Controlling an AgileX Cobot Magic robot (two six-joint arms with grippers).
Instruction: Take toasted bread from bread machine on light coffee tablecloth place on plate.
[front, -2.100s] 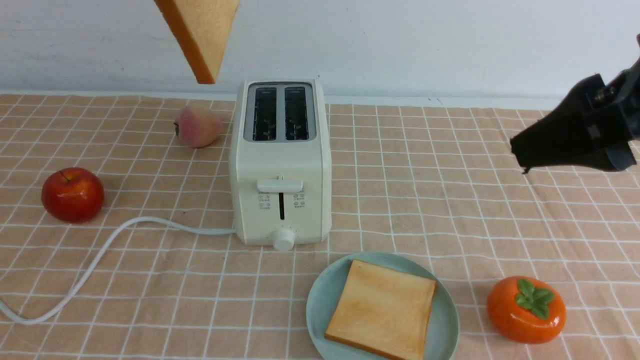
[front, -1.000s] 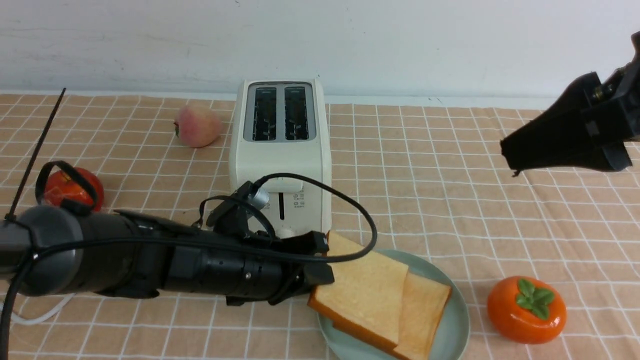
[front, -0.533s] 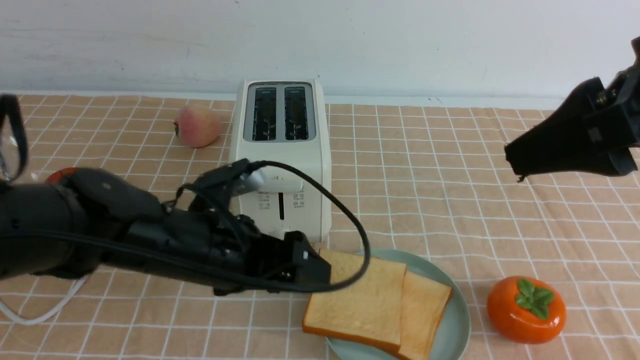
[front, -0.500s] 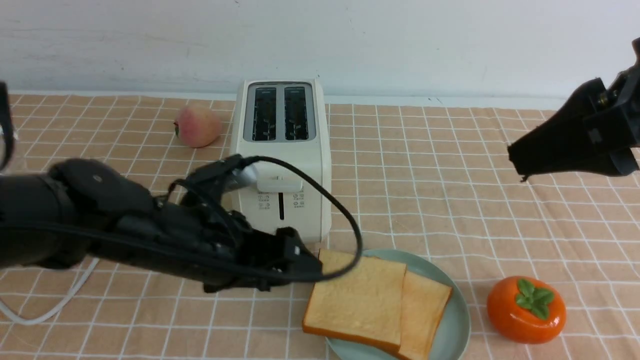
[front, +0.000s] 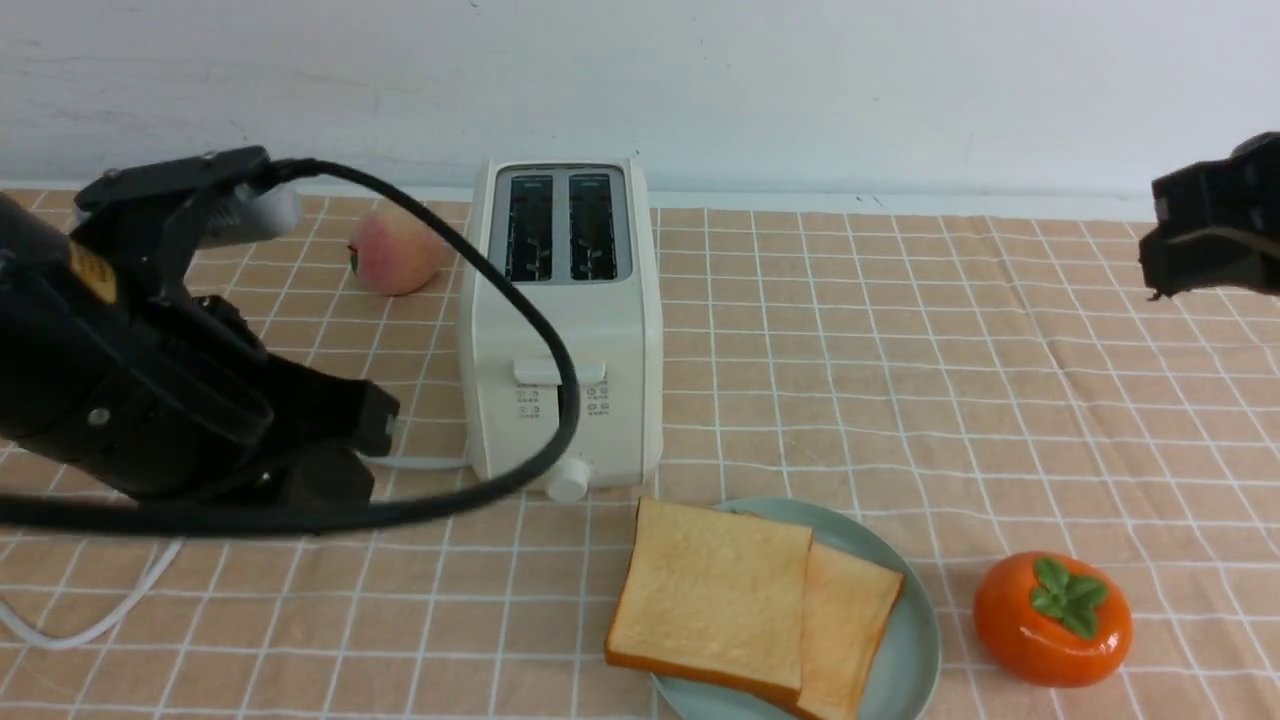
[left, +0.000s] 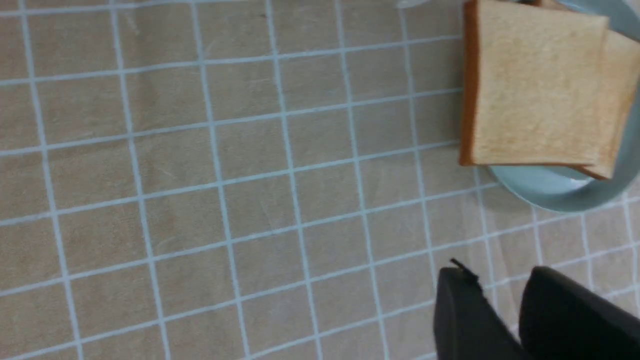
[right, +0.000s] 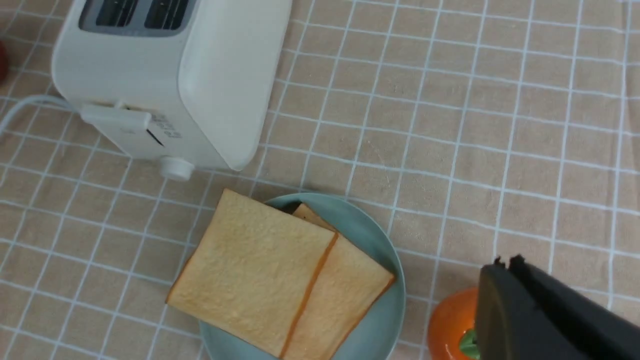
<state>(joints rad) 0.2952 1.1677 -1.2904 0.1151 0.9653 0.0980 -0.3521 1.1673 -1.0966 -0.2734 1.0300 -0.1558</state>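
Observation:
Two slices of toasted bread lie overlapping on the teal plate (front: 918, 650) near the front edge: the upper slice (front: 715, 590) hangs over the plate's left rim, the lower one (front: 852, 618) sits to its right. Both show in the right wrist view (right: 255, 267) and the left wrist view (left: 537, 85). The cream bread machine (front: 560, 330) stands behind the plate with both slots empty. My left gripper (front: 365, 450) is open and empty, left of the toaster; its jaws (left: 495, 282) hover over the light coffee tablecloth (front: 860, 380). My right gripper (front: 1160, 262) is shut and empty, high at the far right.
An orange persimmon (front: 1052, 620) sits right of the plate, under my right gripper in the right wrist view (right: 450, 330). A peach (front: 395, 250) lies behind the toaster's left side. The toaster's white cord (front: 90, 622) trails to the front left.
My left gripper carried the second slice down onto the plate, let it go on top of the first, and pulled back left. My right gripper drew back to the right.

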